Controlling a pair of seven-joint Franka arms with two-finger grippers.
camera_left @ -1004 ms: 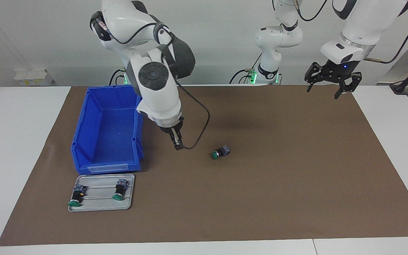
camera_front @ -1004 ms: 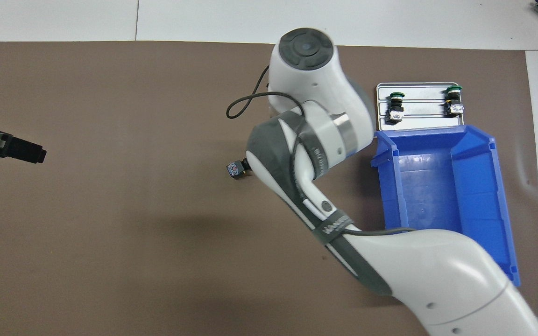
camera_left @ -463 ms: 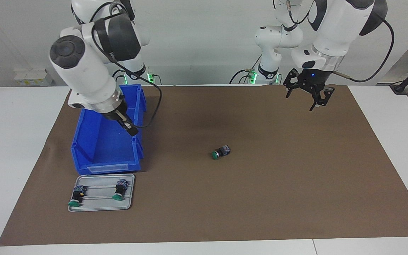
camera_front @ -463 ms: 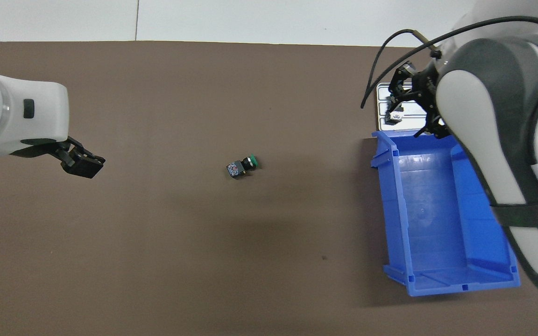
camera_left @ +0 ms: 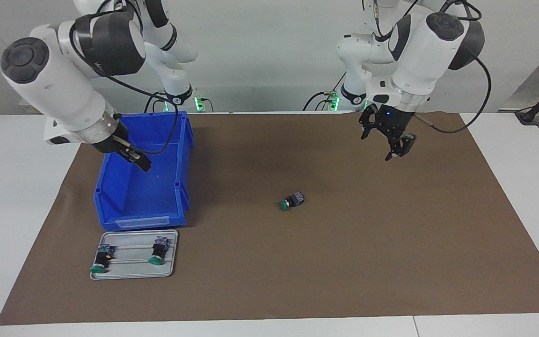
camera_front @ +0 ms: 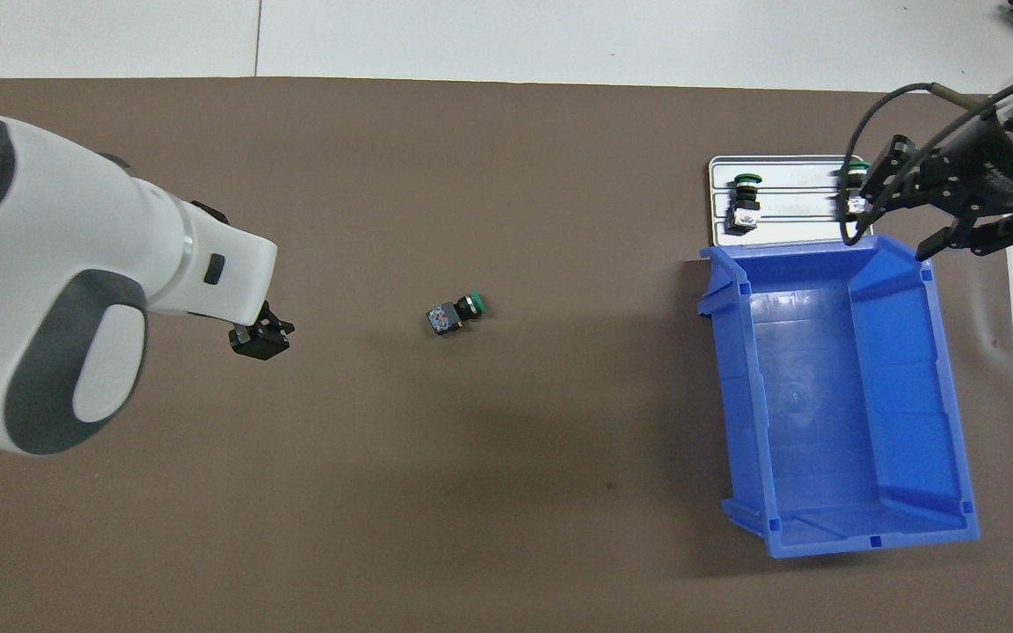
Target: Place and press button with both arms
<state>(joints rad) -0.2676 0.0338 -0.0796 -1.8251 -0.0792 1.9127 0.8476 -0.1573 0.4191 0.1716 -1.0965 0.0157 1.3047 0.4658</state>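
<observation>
Since the earlier frames my right gripper [camera_left: 142, 164] has withdrawn over the blue bin [camera_left: 110, 187]; its jaws are part open. My left gripper [camera_left: 388, 140], jaws spread and empty, has advanced. Button [camera_left: 291, 201] lies on its side mid-mat, at the left gripper's seven o'clock in the facing view.

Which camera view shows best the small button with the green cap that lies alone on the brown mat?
The overhead view shows the button best: it looks larger there, with its green cap and terminal block clearly separate. The facing view shows the button smaller, lying on its side on the mat.
</observation>
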